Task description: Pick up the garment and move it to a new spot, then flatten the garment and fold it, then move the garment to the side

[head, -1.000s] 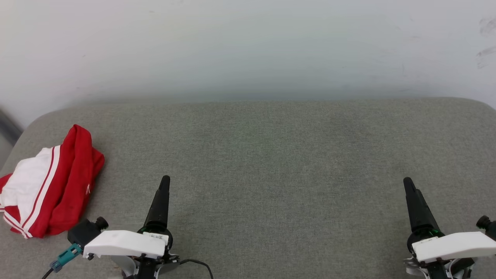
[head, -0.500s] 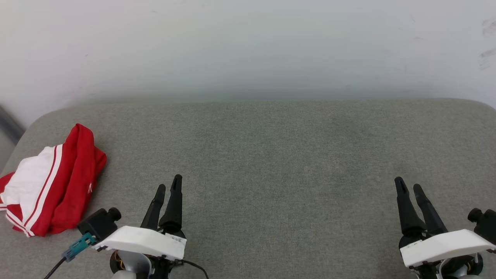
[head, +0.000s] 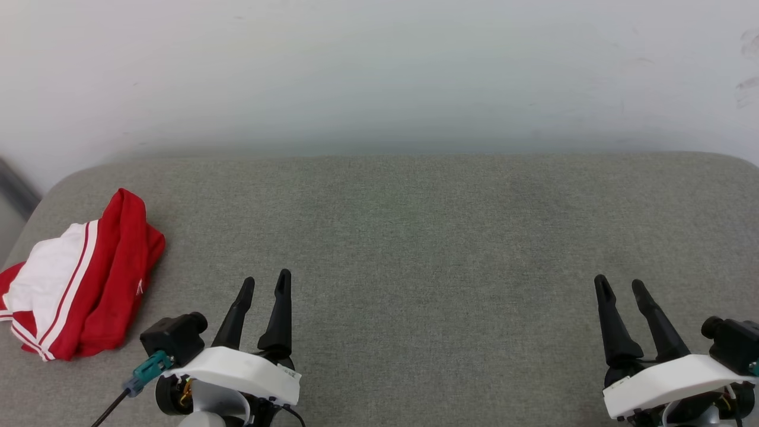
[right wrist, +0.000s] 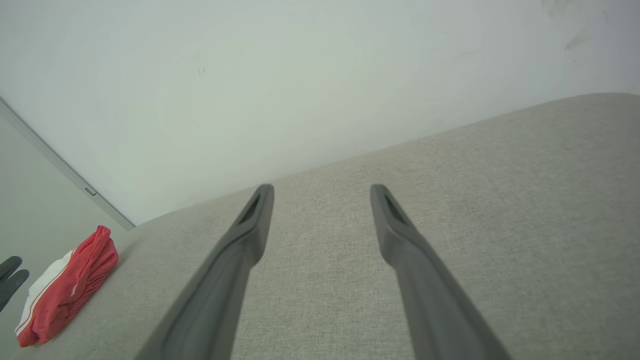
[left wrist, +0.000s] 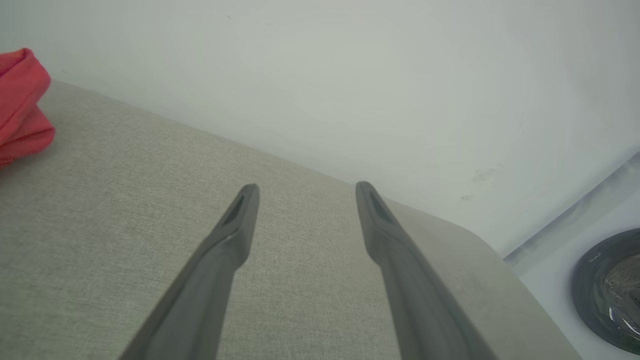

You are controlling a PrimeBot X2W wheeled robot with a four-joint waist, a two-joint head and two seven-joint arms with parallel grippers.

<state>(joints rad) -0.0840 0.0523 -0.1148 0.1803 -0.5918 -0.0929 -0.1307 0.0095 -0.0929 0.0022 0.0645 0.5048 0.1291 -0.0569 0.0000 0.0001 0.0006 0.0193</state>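
Head view: left pincer (head: 267, 278) is at the lower left, fingers apart, nothing between them. Right pincer (head: 619, 281) is at the lower right, fingers likewise apart and empty. Both hover over the grey upholstered surface (head: 415, 237), which has rounded corners and meets a pale wall (head: 379, 71) at its far edge. The garment (head: 77, 279), a red jersey with a white panel, red-white stripe trim and a small white logo, lies bunched at the left end of the surface. It is near the left pincer but apart from it, and well apart from the right pincer.

Left wrist view: left pincer (left wrist: 307, 186) shows both fingers spread above bare grey fabric. A red fold of the garment (left wrist: 22, 100) lies at the left edge of the view, clear of the fingers. A dark round object (left wrist: 610, 290) stands beyond the surface corner, at the lower right.

Right wrist view: right pincer (right wrist: 322, 187) shows both fingers spread above the surface, gripping nothing. The garment (right wrist: 65, 287) lies at the lower left, on the far end of the surface. Two dark fingertips (right wrist: 15, 280) show at the left edge, just beside the garment.
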